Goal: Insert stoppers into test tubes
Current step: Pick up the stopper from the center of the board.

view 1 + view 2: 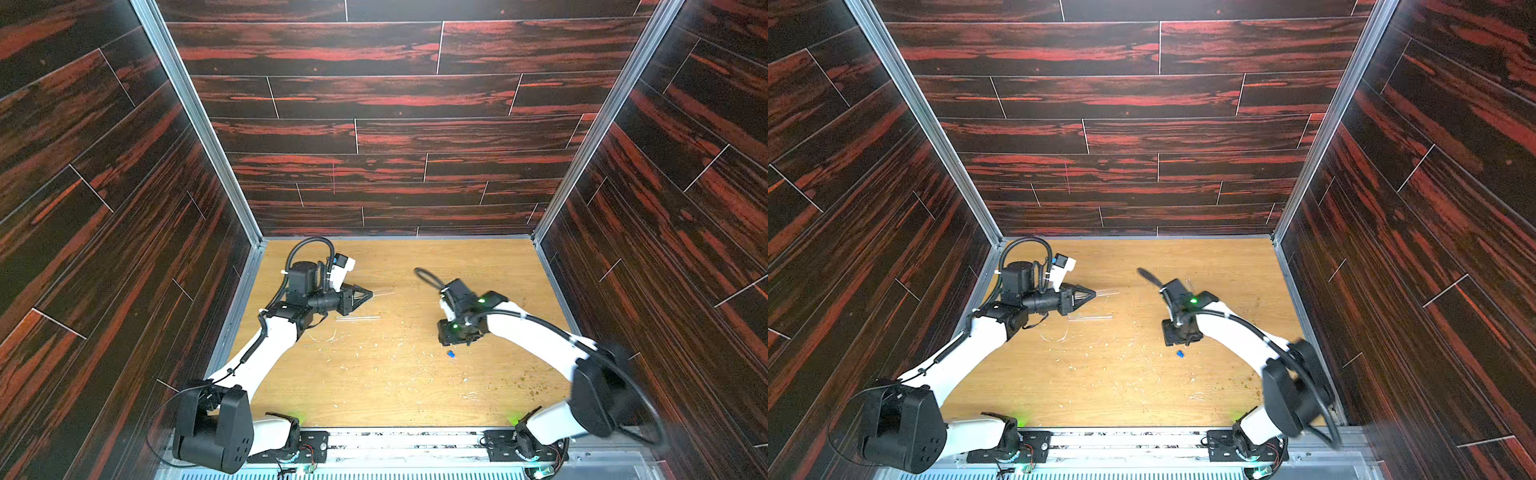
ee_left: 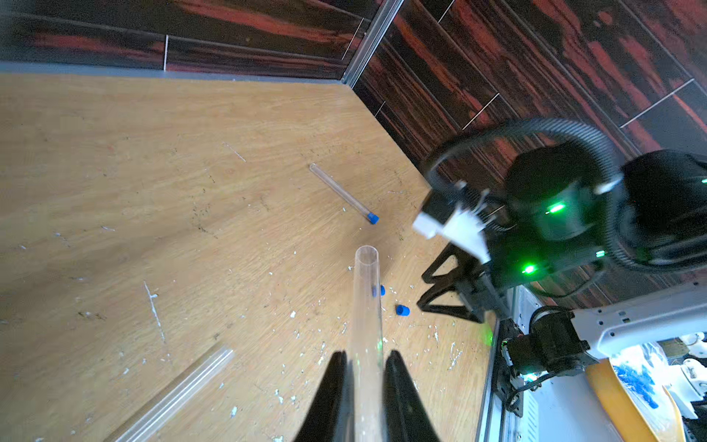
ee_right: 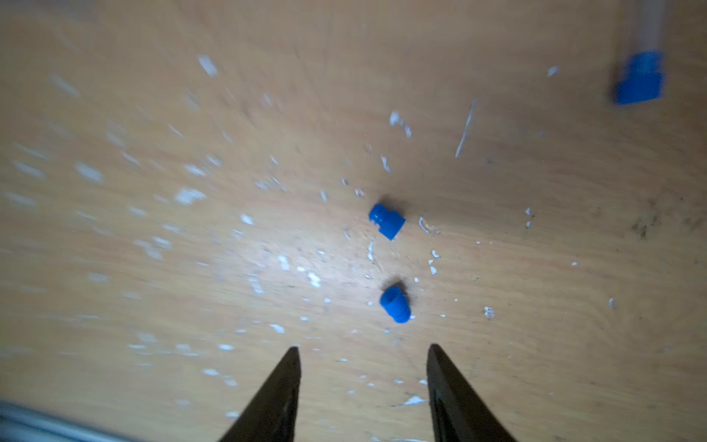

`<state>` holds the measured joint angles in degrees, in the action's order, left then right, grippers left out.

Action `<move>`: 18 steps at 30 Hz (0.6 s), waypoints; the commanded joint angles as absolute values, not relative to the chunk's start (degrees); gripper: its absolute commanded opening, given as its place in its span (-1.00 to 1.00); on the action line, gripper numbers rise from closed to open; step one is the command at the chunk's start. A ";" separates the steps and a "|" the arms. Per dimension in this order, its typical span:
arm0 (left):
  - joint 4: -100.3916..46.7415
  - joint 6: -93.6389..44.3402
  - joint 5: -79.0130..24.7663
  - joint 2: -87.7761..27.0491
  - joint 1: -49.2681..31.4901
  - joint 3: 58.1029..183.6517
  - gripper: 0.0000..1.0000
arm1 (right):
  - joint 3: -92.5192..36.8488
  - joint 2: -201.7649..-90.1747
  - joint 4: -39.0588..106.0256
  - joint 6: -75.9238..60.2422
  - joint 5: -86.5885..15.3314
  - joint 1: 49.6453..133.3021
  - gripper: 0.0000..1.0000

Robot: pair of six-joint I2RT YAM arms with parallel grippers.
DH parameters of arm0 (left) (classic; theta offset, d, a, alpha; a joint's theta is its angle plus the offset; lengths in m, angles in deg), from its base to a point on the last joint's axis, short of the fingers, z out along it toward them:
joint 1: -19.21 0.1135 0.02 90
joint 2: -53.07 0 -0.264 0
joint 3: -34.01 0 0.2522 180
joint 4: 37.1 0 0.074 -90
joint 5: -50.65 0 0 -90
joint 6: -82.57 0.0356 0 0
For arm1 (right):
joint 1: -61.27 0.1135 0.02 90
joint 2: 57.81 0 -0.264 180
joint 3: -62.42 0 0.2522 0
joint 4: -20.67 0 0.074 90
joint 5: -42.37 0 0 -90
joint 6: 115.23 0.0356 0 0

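While the left jaws are shut tight on one tube (image 2: 366, 306), its open end sticks out toward the right arm. Second tube (image 1: 357, 318) lies flat on the table (image 1: 415, 399) just beside them. Then two loose ones, near stopper (image 3: 396, 305) and far stopper (image 3: 387, 221), sit close together right in front of the right jaws, which hang apart with nothing between them. Third tube (image 2: 340, 191) lies further back, its plug (image 2: 372, 218) already in.

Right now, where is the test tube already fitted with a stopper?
In the left wrist view the stoppered test tube lies flat on the table, on the right arm's side, beyond two loose stoppers.
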<state>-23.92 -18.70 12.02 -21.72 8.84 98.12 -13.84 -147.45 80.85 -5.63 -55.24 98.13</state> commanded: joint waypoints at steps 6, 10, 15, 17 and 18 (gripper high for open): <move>-22.81 -17.01 14.54 -19.36 11.77 98.93 -1.00 | -15.31 -153.30 84.30 -14.04 -56.85 98.36 0.00; -22.88 -17.14 14.58 -19.05 12.76 98.83 -1.00 | -15.72 -155.24 83.88 -14.80 -56.91 98.36 -0.06; -22.99 -17.01 14.51 -19.00 13.30 98.64 -1.00 | -15.63 -157.02 83.04 -15.46 -55.02 98.49 -0.16; -22.90 -16.95 14.50 -19.04 13.43 98.66 -1.00 | -15.93 -157.75 83.03 -15.48 -55.25 98.49 -0.19; -22.90 -17.01 14.45 -19.09 13.50 98.66 -1.00 | -16.03 -158.11 83.11 -15.55 -55.35 98.46 -0.19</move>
